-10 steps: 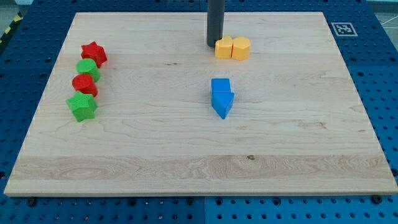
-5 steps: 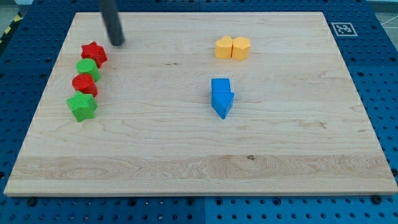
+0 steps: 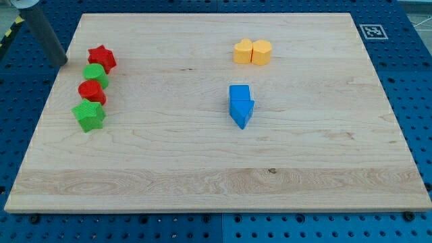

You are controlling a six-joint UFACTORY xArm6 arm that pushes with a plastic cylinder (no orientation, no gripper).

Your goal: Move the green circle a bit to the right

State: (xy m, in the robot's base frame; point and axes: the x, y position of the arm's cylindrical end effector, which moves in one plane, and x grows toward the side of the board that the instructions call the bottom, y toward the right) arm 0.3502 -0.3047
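Note:
The green circle (image 3: 94,73) sits near the board's left edge, second in a tight column of blocks. A red star (image 3: 102,59) touches it from above, a red circle (image 3: 91,91) from below, and a green star (image 3: 89,115) ends the column. My tip (image 3: 60,61) is at the board's left edge, left of the red star and up-left of the green circle, apart from both.
Two yellow blocks (image 3: 252,52) sit side by side at the upper middle. A blue cube and a blue triangle touching it lie at the centre. A fiducial tag (image 3: 372,31) marks the board's top right corner. The wooden board (image 3: 216,182) lies on a blue pegboard.
My tip has swept left along the board's top, from beside the yellow blocks, past the red star, to the left edge. No block has moved.

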